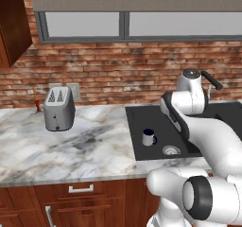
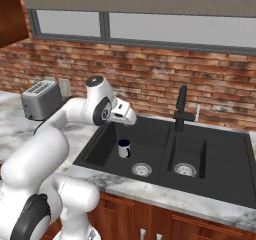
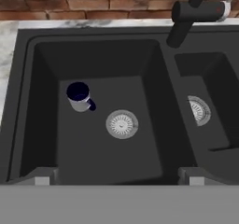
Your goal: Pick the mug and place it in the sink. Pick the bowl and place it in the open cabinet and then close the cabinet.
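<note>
I have the mug (image 3: pixel 79 97) standing upright on the floor of the left basin of the sink (image 3: pixel 28 101), beside the drain (image 3: pixel 122 124), so that half looks done. My end effector (image 3: pixel 119 176) hangs above the basin, fingers spread and holding nothing. The mug lies below and ahead-left of it. The bowl is next; I judge it lies off to one side. The faucet (image 2: pixel 181 109) stands close on the right, so I would lift straight up before swinging away over the worktop (image 1: pixel 71 145).

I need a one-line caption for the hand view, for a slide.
The mug stands upright in the left basin of the black sink, beside its silver drain, with the open claw above.
</note>
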